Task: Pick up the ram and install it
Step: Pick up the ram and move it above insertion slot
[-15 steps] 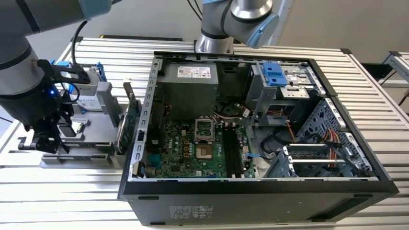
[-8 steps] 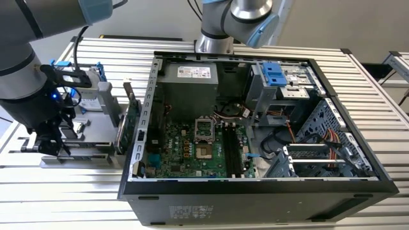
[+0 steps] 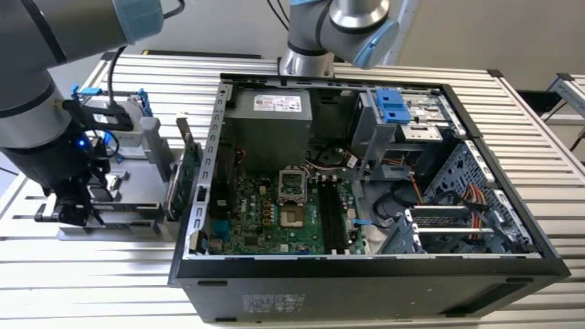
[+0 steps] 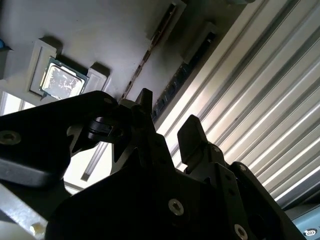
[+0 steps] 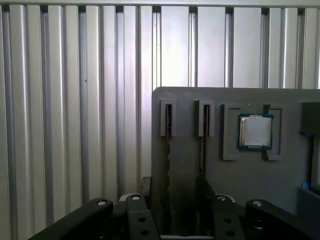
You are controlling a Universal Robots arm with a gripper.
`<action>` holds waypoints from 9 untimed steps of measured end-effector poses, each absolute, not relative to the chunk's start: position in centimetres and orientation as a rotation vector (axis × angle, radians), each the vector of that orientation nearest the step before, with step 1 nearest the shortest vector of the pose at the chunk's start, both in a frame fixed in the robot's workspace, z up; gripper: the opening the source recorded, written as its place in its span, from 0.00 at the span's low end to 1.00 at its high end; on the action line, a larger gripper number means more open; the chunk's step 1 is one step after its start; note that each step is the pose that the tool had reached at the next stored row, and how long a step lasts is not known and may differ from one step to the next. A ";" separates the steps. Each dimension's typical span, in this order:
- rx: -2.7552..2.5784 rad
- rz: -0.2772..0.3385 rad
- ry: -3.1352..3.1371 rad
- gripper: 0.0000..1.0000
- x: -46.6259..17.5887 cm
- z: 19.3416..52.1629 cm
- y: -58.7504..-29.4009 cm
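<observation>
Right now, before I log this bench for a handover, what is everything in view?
slatted table: one, silver, under everything
computer case: one, black, open, on the table
motherboard: one, green, inside the case
tray: one, grey, on the table
circuit card: one, green, upright on the tray
ram sticks: two, dark, edge-on in tray slots
processor chip: one, silver, in a tray recess
gripper: one, black, open, at the ram slots

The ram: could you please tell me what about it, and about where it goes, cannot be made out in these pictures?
The ram, first wrist view: edge-on in the grey tray, faces unseen; one end lost in shadow at the gripper.
Gripper-to-ram contact, second wrist view: dark silhouette hides it.
Black motherboard slots, exterior view: too small to read latch positions.
</observation>
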State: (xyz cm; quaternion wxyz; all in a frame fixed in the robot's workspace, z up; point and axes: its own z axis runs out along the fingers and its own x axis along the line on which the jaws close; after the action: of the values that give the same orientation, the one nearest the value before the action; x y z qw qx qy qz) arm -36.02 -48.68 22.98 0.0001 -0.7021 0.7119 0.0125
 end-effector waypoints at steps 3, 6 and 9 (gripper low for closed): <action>-2.206 0.039 2.236 1.00 -36.0 22.6 -48.7; -2.206 0.039 2.236 1.00 -36.0 22.3 -48.7; -2.205 0.039 2.236 1.00 -36.0 21.9 -48.7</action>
State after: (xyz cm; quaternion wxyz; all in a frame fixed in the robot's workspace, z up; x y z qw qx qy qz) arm -36.00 -48.66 21.90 0.0002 -0.7021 0.7120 0.0124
